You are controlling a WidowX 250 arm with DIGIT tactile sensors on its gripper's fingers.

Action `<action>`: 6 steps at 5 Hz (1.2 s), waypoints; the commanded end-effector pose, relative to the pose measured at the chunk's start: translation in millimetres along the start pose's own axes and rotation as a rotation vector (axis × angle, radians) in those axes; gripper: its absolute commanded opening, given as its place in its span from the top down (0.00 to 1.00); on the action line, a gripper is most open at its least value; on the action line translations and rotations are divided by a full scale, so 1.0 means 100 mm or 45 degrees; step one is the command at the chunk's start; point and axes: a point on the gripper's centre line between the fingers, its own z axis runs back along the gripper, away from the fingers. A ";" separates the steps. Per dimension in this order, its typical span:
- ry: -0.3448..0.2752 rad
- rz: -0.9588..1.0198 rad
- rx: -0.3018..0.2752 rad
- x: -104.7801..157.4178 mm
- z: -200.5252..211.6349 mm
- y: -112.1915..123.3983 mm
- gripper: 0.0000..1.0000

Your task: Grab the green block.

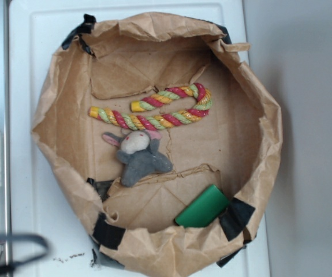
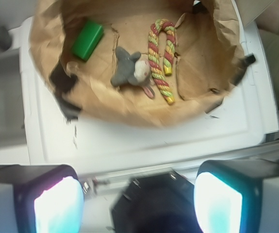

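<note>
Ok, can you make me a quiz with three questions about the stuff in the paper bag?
1. Where is the green block?
A. beside the bag wall
B. under the bunny
C. outside the bag

2. How many colours twist in the rope?
A. one
B. three
C. five

3. What is the gripper doing?
A. holding the block
B. open, holding nothing
C. squeezing the bunny

Answers:
1 A, the block lies at the foot of the wall.
2 B, red, yellow and pale green.
3 B, the wrist view shows its fingers wide apart, outside the bag.
</note>
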 end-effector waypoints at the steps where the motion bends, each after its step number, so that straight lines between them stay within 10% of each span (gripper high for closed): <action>1: -0.166 0.159 -0.030 0.65 -0.23 -0.31 0.00; 2: -0.251 0.380 -0.074 0.86 -0.35 -0.10 0.00; 6: -0.181 0.446 -0.083 1.19 -0.71 0.29 0.00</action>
